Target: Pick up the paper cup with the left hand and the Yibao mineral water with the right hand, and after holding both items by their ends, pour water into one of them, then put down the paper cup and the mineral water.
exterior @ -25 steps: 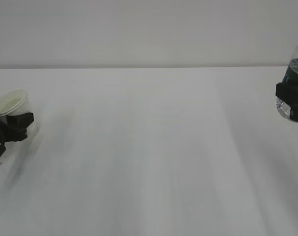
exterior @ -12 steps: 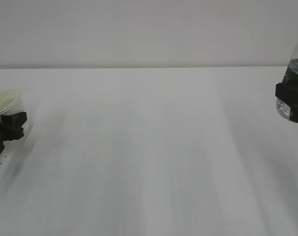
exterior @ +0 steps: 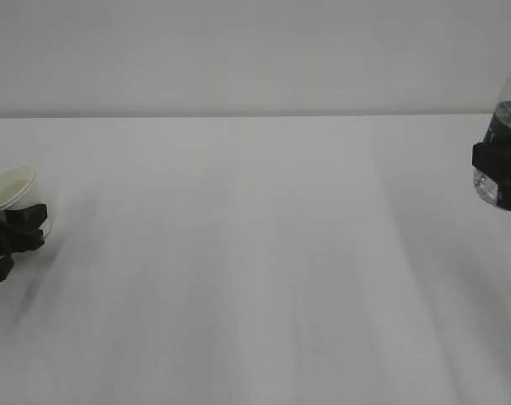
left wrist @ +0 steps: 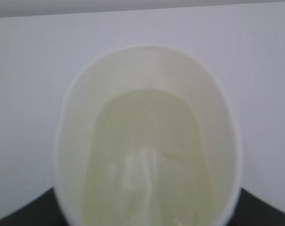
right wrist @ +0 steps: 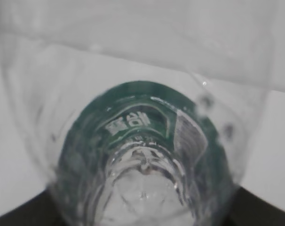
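My left hand [exterior: 11,229] is clamped around the cup [exterior: 9,187] at the bench's far left edge. The cup's long axis tilts, mouth leaning up and left, and there is water inside. It sits low, close to the bench [exterior: 255,253], so the set-down is a short drop straight below my jaws. My right hand [exterior: 500,173] is clamped on the bottle [exterior: 510,118], upright and lifted at the far right edge. Since a second ago the cup has sunk and drifted left; the bottle has not moved.
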